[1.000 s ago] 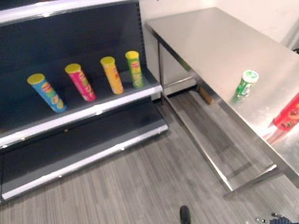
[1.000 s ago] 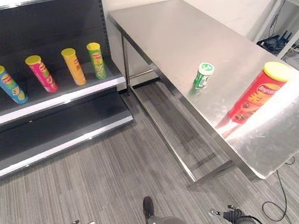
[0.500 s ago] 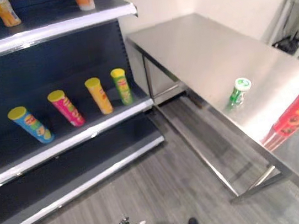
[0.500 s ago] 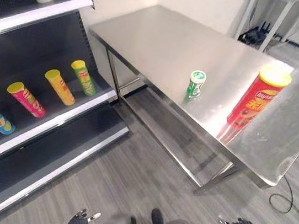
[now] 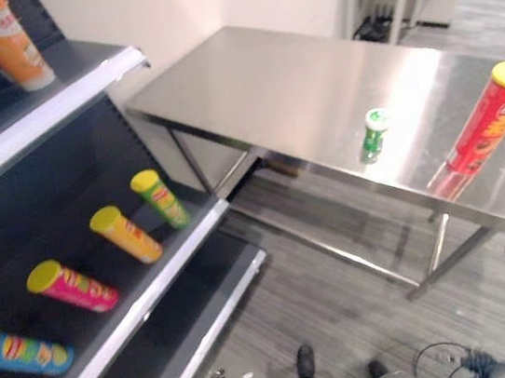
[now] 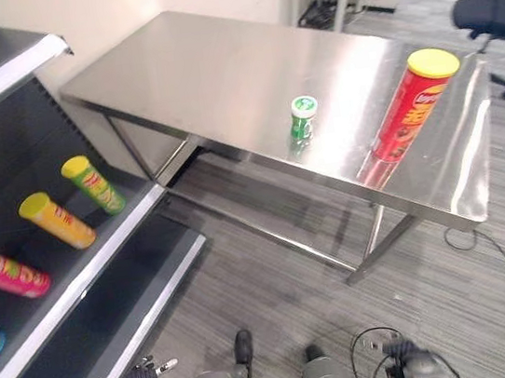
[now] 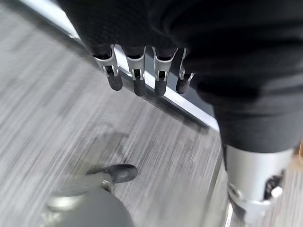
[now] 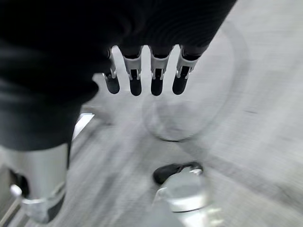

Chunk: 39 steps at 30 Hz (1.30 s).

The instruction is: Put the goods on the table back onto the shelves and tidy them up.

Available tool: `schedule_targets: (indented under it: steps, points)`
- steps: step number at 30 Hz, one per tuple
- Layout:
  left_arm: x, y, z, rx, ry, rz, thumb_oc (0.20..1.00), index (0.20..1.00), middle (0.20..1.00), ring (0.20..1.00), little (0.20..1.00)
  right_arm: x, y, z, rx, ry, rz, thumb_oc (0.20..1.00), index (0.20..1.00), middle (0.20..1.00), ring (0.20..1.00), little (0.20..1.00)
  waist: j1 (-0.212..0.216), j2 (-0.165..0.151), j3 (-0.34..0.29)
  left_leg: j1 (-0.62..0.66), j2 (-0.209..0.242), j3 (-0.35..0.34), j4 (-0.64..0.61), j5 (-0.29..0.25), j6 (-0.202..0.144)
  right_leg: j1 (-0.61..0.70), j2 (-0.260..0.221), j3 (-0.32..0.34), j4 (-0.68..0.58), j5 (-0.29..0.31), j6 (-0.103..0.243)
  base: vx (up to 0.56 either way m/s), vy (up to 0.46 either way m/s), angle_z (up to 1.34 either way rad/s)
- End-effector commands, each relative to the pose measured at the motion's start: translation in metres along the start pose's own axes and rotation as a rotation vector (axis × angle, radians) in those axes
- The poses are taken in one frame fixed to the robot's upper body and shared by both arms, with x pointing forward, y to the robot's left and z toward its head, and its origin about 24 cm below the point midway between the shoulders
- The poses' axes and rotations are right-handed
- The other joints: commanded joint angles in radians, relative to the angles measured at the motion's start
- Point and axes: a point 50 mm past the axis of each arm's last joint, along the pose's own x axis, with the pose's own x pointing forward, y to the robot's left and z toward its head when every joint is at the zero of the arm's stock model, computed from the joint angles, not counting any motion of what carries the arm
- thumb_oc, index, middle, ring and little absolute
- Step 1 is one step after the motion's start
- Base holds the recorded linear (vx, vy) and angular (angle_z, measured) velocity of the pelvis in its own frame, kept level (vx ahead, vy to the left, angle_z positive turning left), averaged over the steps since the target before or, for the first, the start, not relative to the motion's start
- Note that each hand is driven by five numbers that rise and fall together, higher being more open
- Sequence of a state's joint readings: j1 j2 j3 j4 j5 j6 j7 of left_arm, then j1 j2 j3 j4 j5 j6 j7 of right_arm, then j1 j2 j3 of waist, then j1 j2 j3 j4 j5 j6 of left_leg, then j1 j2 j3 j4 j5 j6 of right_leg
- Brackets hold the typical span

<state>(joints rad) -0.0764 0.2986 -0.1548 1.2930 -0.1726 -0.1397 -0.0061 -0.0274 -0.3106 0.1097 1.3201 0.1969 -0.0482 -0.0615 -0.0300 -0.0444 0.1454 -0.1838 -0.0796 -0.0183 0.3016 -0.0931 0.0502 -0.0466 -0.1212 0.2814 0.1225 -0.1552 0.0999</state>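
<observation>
Ahead and to the right, the steel table (image 6: 216, 62) carries two goods: a tall red can with a yellow lid (image 6: 406, 107) standing near the table's near right end, and a small green can with a white lid (image 6: 301, 117) standing just to its left, apart from it. On the left, the dark shelf unit (image 5: 111, 322) holds a row of cans on its middle shelf: a green can (image 5: 162, 198), a yellow can (image 5: 125, 234), a pink can (image 5: 70, 286) and a blue can (image 5: 19, 350). An orange can (image 5: 5, 45) stands on the shelf above. Low over the grey floor (image 6: 416, 279), the left hand (image 7: 142, 75) hangs with fingers relaxed and straight, holding nothing. Likewise the right hand (image 8: 147, 71) hangs open and empty.
</observation>
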Motion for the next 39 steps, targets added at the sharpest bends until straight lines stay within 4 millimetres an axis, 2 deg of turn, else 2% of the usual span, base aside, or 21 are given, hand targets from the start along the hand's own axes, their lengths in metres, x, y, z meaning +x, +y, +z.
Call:
schedule_targets:
  steps: [1,3,4,6,8,10,12,13,15,17,21,22,23,24,25,26,30,31,32,36,39]
  points:
    - [-0.003,0.011,-0.005,0.040,-0.011,0.022,1.000,1.000,1.000,1.000,1.000,0.001,-0.021,0.026,0.009,-0.096,-0.059,1.000,1.000,1.000,1.000,1.000,0.000,0.042,-0.014,0.091,0.067,-0.025,-0.327,0.123,-0.070,0.072,0.051,0.007,-0.086,0.079,0.076,0.03,0.248,-1.14]
    - [-0.003,0.020,0.001,0.031,-0.031,0.046,1.000,1.000,1.000,1.000,1.000,0.000,-0.032,0.041,0.075,-0.163,-0.100,1.000,1.000,1.000,1.000,1.000,-0.004,0.045,0.001,0.109,0.055,0.020,-0.307,0.088,-0.046,0.018,0.035,-0.051,-0.008,0.094,0.093,0.02,0.285,-0.69]
    - [-0.003,0.020,0.001,0.031,-0.031,0.046,1.000,1.000,1.000,1.000,1.000,0.000,-0.032,0.041,0.075,-0.162,-0.100,1.000,1.000,1.000,1.000,1.000,-0.004,0.045,0.001,0.108,0.055,0.020,-0.307,0.088,-0.046,0.017,0.035,-0.051,-0.007,0.093,0.092,0.00,0.171,-0.45]
    - [-0.004,0.026,0.001,0.035,-0.036,0.062,1.000,1.000,1.000,1.000,1.000,-0.001,-0.037,0.049,0.102,-0.212,-0.115,1.000,1.000,1.000,1.000,1.000,-0.008,0.044,0.007,0.118,0.056,0.038,-0.308,0.079,-0.044,-0.004,0.029,-0.105,0.004,0.099,0.093,0.01,0.114,-0.56]
    - [-0.004,0.027,-0.001,0.037,-0.031,0.062,1.000,1.000,1.000,1.000,1.000,-0.002,-0.040,0.052,0.105,-0.229,-0.121,1.000,1.000,1.000,1.000,1.000,-0.011,0.043,0.006,0.126,0.055,0.046,-0.311,0.074,-0.043,-0.005,0.024,-0.121,-0.006,0.105,0.096,0.02,0.055,-0.43]
    - [-0.005,0.033,-0.004,0.043,-0.019,0.078,1.000,1.000,1.000,1.000,1.000,-0.007,-0.058,0.061,0.120,-0.301,-0.178,1.000,1.000,1.000,1.000,1.000,-0.021,0.035,0.003,0.136,0.055,0.068,-0.322,0.062,-0.042,-0.047,0.019,-0.177,-0.074,0.151,0.092,0.04,0.021,-0.50]
    - [-0.004,0.033,-0.001,0.031,-0.025,0.084,1.000,1.000,1.000,1.000,1.000,-0.016,-0.084,0.074,0.167,-0.384,-0.262,1.000,1.000,1.000,1.000,1.000,-0.037,0.025,-0.002,0.125,0.049,0.059,-0.309,0.056,-0.045,-0.035,0.018,-0.182,-0.129,0.170,0.097,0.04,-0.026,-0.32]
    - [-0.004,0.033,-0.001,0.031,-0.024,0.084,1.000,1.000,1.000,1.000,1.000,-0.016,-0.084,0.074,0.167,-0.383,-0.262,1.000,1.000,1.000,1.000,1.000,-0.036,0.026,-0.002,0.126,0.049,0.058,-0.309,0.055,-0.045,-0.033,0.018,-0.183,-0.130,0.171,0.097,0.06,-0.048,0.32]
    - [-0.005,0.032,-0.002,0.026,-0.031,0.084,1.000,1.000,1.000,1.000,1.000,-0.029,-0.109,0.091,0.183,-0.493,-0.334,1.000,1.000,1.000,1.000,1.000,-0.043,0.021,-0.008,0.136,0.053,0.061,-0.317,0.052,-0.049,-0.020,0.013,-0.194,-0.152,0.179,0.094,0.08,-0.038,0.34]
    - [-0.005,0.029,-0.004,0.015,-0.030,0.079,1.000,1.000,1.000,1.000,1.000,-0.050,-0.139,0.112,0.207,-0.627,-0.414,1.000,1.000,1.000,1.000,1.000,-0.047,0.015,-0.014,0.146,0.058,0.063,-0.326,0.050,-0.055,-0.008,0.011,-0.205,-0.164,0.178,0.092,0.08,-0.053,0.00]
    - [-0.007,0.022,-0.012,-0.008,-0.017,0.066,1.000,1.000,1.000,1.000,1.000,-0.093,-0.178,0.145,0.146,-0.837,-0.538,1.000,1.000,1.000,1.000,1.000,-0.049,0.010,-0.025,0.169,0.071,0.056,-0.339,0.045,-0.066,0.025,0.014,-0.225,-0.181,0.168,0.087,0.08,-0.077,0.01]
    - [-0.007,0.021,-0.013,-0.012,-0.017,0.064,1.000,1.000,1.000,1.000,1.000,-0.109,-0.188,0.157,0.120,-0.911,-0.570,1.000,1.000,1.000,1.000,1.000,-0.050,0.008,-0.028,0.175,0.076,0.057,-0.344,0.046,-0.071,0.031,0.016,-0.231,-0.185,0.166,0.087,0.10,-0.132,0.16]
    - [-0.008,0.020,-0.015,-0.025,-0.020,0.063,1.000,1.000,1.000,1.000,1.000,-0.142,-0.204,0.178,0.088,-1.056,-0.633,1.000,1.000,1.000,1.000,1.000,-0.052,0.004,-0.033,0.184,0.087,0.056,-0.353,0.047,-0.079,0.041,0.021,-0.237,-0.191,0.161,0.084,0.09,-0.141,0.15]
    - [-0.008,0.019,-0.015,-0.032,-0.024,0.060,1.000,1.000,1.000,1.000,1.000,-0.157,-0.211,0.186,0.077,-1.119,-0.660,1.000,1.000,1.000,1.000,1.000,-0.052,0.002,-0.037,0.189,0.094,0.055,-0.358,0.048,-0.084,0.047,0.024,-0.241,-0.195,0.158,0.084,0.07,-0.112,0.15]
    - [-0.008,0.019,-0.015,-0.031,-0.024,0.058,1.000,1.000,1.000,1.000,1.000,-0.158,-0.211,0.185,0.077,-1.118,-0.661,1.000,1.000,1.000,1.000,1.000,-0.052,0.003,-0.036,0.190,0.094,0.055,-0.359,0.048,-0.084,0.048,0.024,-0.242,-0.195,0.158,0.083,0.04,-0.062,0.16]
    - [-0.009,0.018,-0.017,-0.033,-0.023,0.056,1.000,1.000,1.000,1.000,1.000,-0.167,-0.213,0.190,0.076,-1.161,-0.673,1.000,1.000,1.000,1.000,1.000,-0.052,0.001,-0.040,0.195,0.100,0.056,-0.364,0.050,-0.088,0.052,0.026,-0.248,-0.197,0.156,0.082,0.04,-0.062,0.15]
    - [-0.012,0.018,-0.027,-0.019,0.001,0.046,1.000,1.000,1.000,1.000,1.000,-0.215,-0.230,0.212,0.028,-1.346,-0.778,1.000,1.000,1.000,1.000,1.000,-0.044,-0.008,-0.051,0.215,0.123,0.055,-0.380,0.053,-0.106,0.072,0.036,-0.264,-0.198,0.139,0.076,0.07,-0.106,0.13]
    - [-0.012,0.019,-0.030,-0.010,0.009,0.044,1.000,1.000,1.000,1.000,1.000,-0.230,-0.235,0.226,0.006,-1.397,-0.792,1.000,1.000,1.000,1.000,1.000,-0.033,-0.016,-0.054,0.222,0.137,0.053,-0.382,0.053,-0.118,0.081,0.044,-0.272,-0.198,0.131,0.072,0.06,-0.110,0.13]
    - [-0.012,0.019,-0.030,-0.011,0.009,0.044,1.000,1.000,1.000,1.000,1.000,-0.230,-0.235,0.227,0.006,-1.398,-0.791,1.000,1.000,1.000,1.000,1.000,-0.035,-0.015,-0.054,0.223,0.137,0.053,-0.383,0.053,-0.118,0.082,0.044,-0.273,-0.197,0.130,0.072,0.05,-0.115,0.08]
    - [-0.012,0.022,-0.026,-0.022,-0.004,0.055,1.000,1.000,1.000,1.000,1.000,-0.242,-0.235,0.255,-0.100,-1.415,-0.766,1.000,1.000,1.000,1.000,1.000,-0.018,-0.032,-0.050,0.231,0.162,0.047,-0.388,0.063,-0.141,0.095,0.056,-0.293,-0.193,0.120,0.062,0.03,-0.111,0.13]
    - [-0.012,0.020,-0.026,-0.036,-0.016,0.048,1.000,1.000,1.000,1.000,1.000,-0.251,-0.236,0.270,-0.091,-1.459,-0.712,1.000,1.000,1.000,1.000,1.000,-0.004,-0.041,-0.049,0.225,0.179,0.036,-0.389,0.073,-0.158,0.103,0.067,-0.314,-0.189,0.106,0.053,0.03,-0.111,0.29]
